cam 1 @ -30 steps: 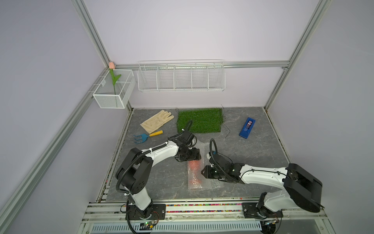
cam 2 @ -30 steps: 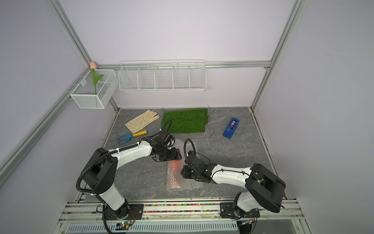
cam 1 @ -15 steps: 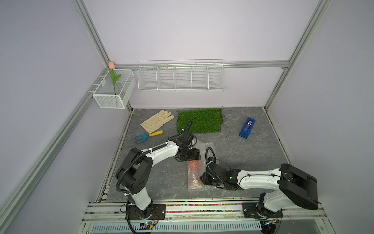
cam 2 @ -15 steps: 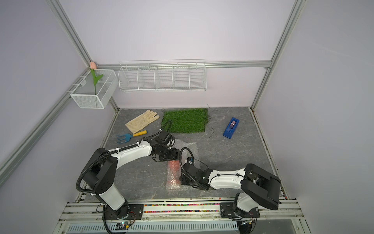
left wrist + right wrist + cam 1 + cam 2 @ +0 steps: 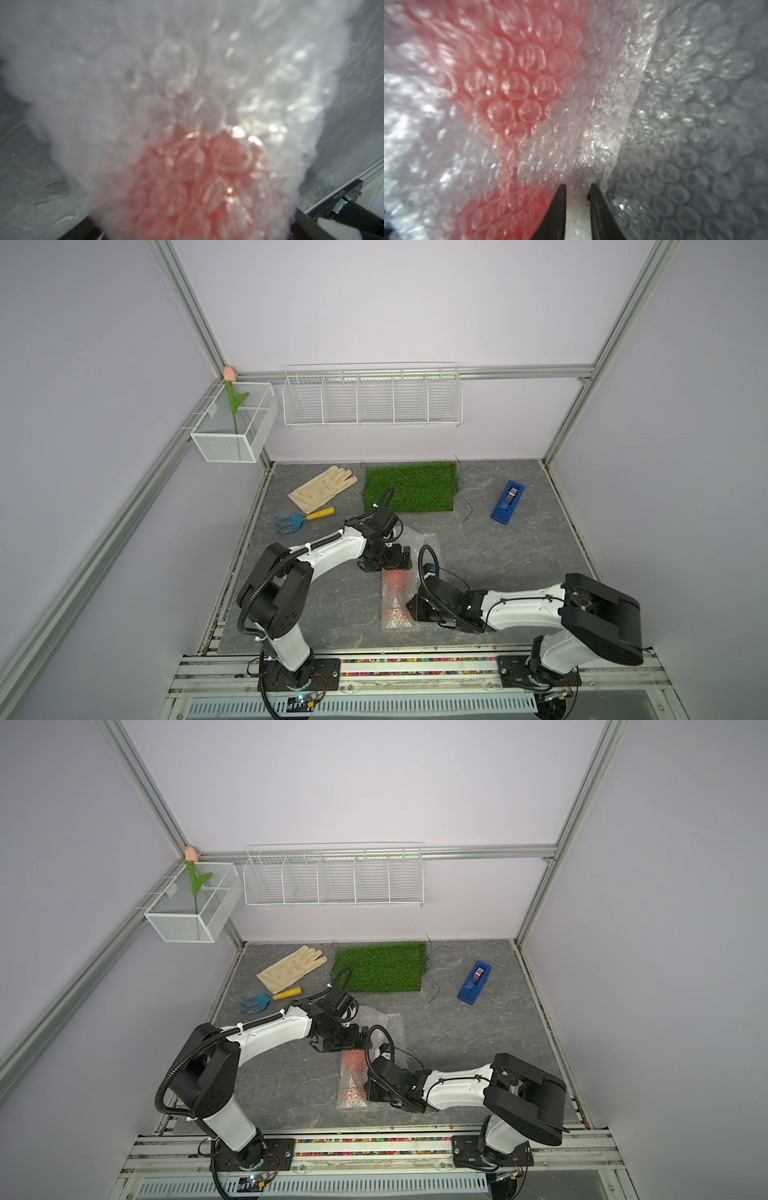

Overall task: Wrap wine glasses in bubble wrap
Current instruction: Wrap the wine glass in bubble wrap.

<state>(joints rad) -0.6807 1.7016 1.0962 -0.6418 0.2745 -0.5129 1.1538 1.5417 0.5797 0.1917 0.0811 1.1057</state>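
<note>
The wine glass (image 5: 395, 585) (image 5: 353, 1065) lies on its side on the grey table, showing orange-red through the bubble wrap (image 5: 397, 616) (image 5: 382, 1023) rolled round it. My left gripper (image 5: 394, 565) (image 5: 345, 1045) is at the bundle's far end, open. In the left wrist view its dark fingers (image 5: 307, 226) stand wide on either side of the wrapped glass (image 5: 197, 176). My right gripper (image 5: 415, 610) (image 5: 370, 1092) sits against the bundle's right side. In the right wrist view this gripper (image 5: 577, 187) is shut on a whitish fold of bubble wrap (image 5: 695, 124), beside the glass (image 5: 517, 68).
At the back lie a green grass mat (image 5: 409, 487), a cream glove (image 5: 322, 489), a blue hand rake with a yellow handle (image 5: 299, 520) and a blue tape dispenser (image 5: 508, 502). A wire shelf (image 5: 372, 398) and a mesh basket (image 5: 232, 427) hang on the walls.
My right gripper has slid left and toward the front edge, up against the bundle, taking the wrap with it. The left gripper's jaws have spread wider while that arm stayed in place.
</note>
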